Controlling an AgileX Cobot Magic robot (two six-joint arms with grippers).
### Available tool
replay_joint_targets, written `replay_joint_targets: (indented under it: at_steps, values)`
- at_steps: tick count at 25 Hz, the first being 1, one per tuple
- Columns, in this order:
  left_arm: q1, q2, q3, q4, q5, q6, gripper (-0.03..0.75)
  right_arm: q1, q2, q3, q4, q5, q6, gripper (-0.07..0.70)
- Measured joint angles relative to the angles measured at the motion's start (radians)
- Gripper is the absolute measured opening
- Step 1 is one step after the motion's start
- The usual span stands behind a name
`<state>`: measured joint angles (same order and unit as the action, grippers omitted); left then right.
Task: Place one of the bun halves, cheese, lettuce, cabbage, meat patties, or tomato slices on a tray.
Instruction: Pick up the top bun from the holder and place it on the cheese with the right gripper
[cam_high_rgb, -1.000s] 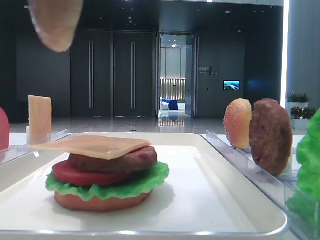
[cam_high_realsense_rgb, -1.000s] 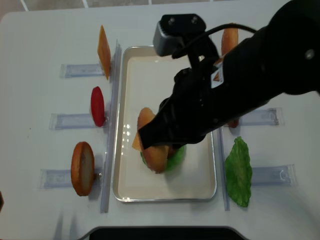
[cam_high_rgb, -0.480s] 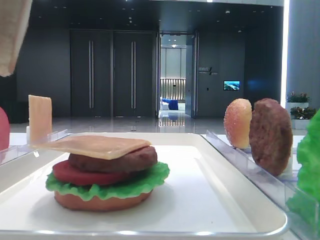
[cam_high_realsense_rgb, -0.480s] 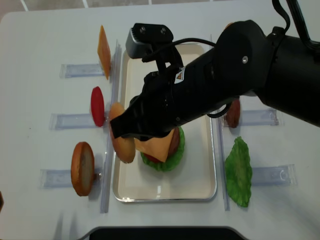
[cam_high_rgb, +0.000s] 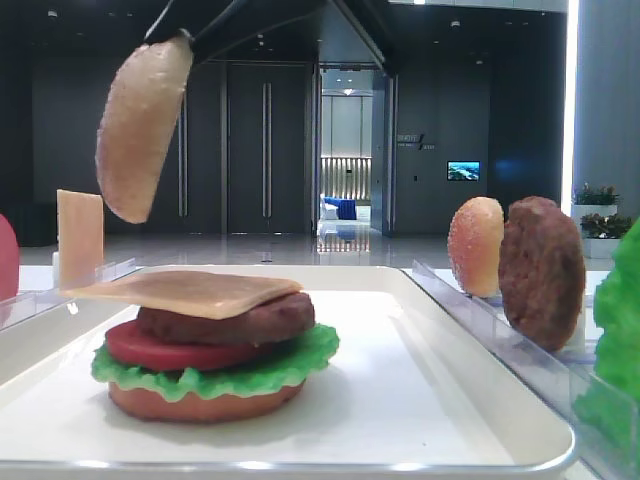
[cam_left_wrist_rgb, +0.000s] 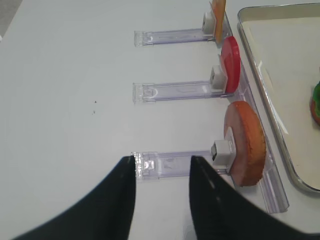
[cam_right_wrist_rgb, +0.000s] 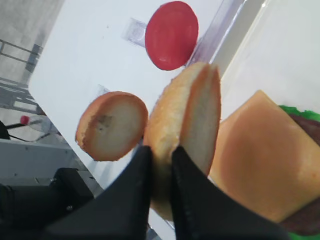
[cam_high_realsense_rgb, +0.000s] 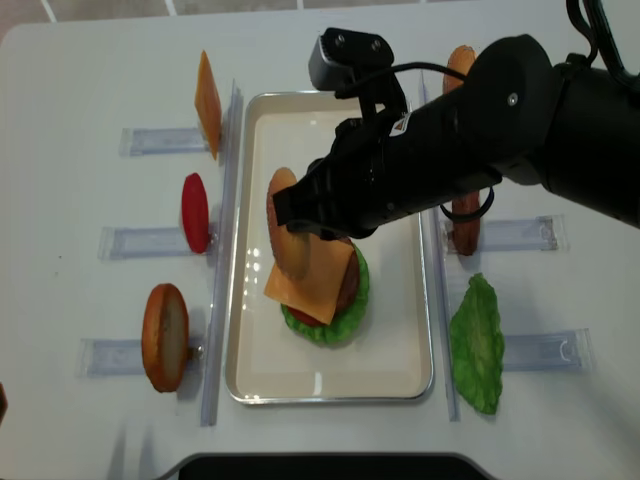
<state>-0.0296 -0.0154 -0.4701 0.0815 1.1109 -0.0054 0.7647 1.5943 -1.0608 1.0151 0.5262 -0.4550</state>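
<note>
Right gripper (cam_right_wrist_rgb: 159, 165) clenched on bun top (cam_high_realsense_rgb: 289, 238), held on edge in the air over tray (cam_high_realsense_rgb: 395, 380), above cheese (cam_high_realsense_rgb: 312, 283) topping the stacked burger. Left gripper (cam_left_wrist_rgb: 162, 172) released, hovering over table (cam_left_wrist_rgb: 70, 90) near racked bottom bun (cam_left_wrist_rgb: 245, 142) and tomato slice (cam_left_wrist_rgb: 230, 65).

From overhead my own arm (cam_high_realsense_rgb: 480, 140) covers part of the tray (cam_high_realsense_rgb: 250, 330) and a bit of the far rack's patty (cam_high_realsense_rgb: 465, 225). In my right wrist view the cheese (cam_right_wrist_rgb: 260, 155) and lettuce (cam_right_wrist_rgb: 300, 109) run off the edge. The low front view cuts off the tomato slice (cam_high_rgb: 6, 262) at left.
</note>
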Motion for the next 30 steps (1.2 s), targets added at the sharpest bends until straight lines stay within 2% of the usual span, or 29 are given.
replay_joint_targets:
  at_steps: [5, 14, 23, 26, 30]
  values:
    - [0.000, 0.000, 0.000, 0.000, 0.000, 0.000, 0.282, 0.001, -0.066, 0.094, 0.344, -0.070, -0.278, 0.076]
    - [0.000, 0.000, 0.000, 0.000, 0.000, 0.000, 0.282, 0.001, -0.124, 0.274, 0.739, -0.065, -0.636, 0.076]
    - [0.000, 0.000, 0.000, 0.000, 0.000, 0.000, 0.282, -0.098, -0.124, 0.286, 0.784, 0.117, -0.734, 0.076]
    - [0.000, 0.000, 0.000, 0.000, 0.000, 0.000, 0.282, -0.127, -0.124, 0.286, 0.785, 0.144, -0.766, 0.076]
    - [0.000, 0.000, 0.000, 0.000, 0.000, 0.000, 0.282, -0.137, -0.124, 0.286, 0.785, 0.143, -0.828, 0.076]
